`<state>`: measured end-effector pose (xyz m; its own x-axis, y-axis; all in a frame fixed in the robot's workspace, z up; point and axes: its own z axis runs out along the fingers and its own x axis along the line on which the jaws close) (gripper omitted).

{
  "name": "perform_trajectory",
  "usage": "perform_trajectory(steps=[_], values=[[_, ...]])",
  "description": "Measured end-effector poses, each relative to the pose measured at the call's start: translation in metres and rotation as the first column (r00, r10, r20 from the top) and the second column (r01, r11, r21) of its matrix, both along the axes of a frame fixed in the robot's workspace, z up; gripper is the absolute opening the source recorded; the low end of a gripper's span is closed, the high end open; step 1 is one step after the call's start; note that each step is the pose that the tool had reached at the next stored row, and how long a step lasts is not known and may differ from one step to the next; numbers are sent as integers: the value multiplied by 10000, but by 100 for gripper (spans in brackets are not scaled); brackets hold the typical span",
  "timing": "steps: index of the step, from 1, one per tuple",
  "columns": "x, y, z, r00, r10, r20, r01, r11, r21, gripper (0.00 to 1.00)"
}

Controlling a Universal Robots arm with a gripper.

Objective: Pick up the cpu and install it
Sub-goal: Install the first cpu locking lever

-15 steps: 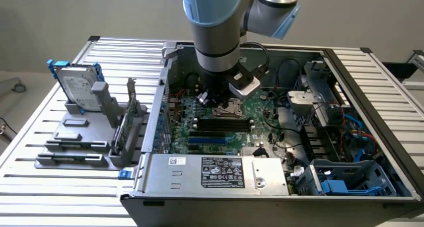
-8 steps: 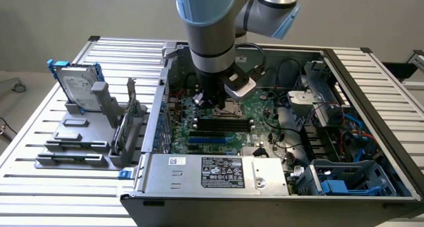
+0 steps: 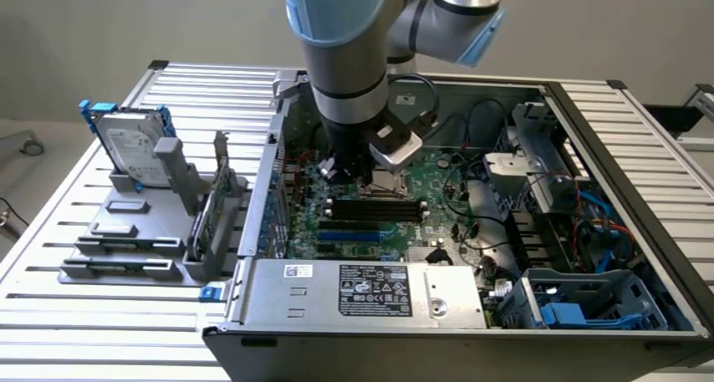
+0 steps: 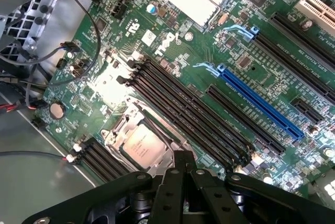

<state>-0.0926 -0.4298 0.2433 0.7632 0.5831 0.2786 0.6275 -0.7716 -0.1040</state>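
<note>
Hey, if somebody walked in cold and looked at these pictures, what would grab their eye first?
Probably the big grey and blue robot arm reaching down into the open computer case over the green motherboard. In the wrist view, the cpu sits in its metal-framed socket beside the black memory slots. At the exterior view's left, a hard drive stands upright in a grey holder.

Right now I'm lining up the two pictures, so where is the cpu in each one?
Exterior view: the cpu sits in the socket on the motherboard, just below the gripper, partly hidden by it.
Wrist view: the cpu lies flat in its metal-framed socket, close above the gripper's linkage.
Shared landmark: the black memory slots beside the socket.
</note>
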Motion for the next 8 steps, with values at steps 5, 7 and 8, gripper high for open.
perform_trajectory(steps=[5, 7, 8], values=[[-12, 3, -32, 10000, -3, 0, 3, 10000, -1, 11], [-18, 5, -39, 10000, -2, -1, 2, 10000, -2, 11], [-22, 7, -43, 10000, -2, -1, 2, 10000, -1, 11]])
